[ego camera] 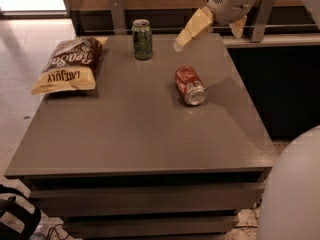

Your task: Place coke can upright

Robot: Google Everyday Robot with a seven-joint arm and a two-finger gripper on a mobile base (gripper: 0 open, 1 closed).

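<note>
Plainly, the table (125,144) offers room, and the chip bag (70,64) sits far left of the gripper (206,38), which hangs spread and empty over the back edge. The coke can (190,85) lies sideways just below it. A glancing touch from the 2 fingers could roll it away, or a wide swing could topple the green can (142,39) to the left.

Office break area: grey table (125,134), chip bag (67,66), green can (142,39), coke can (190,85); tool (214,30) above table's far edge.
</note>
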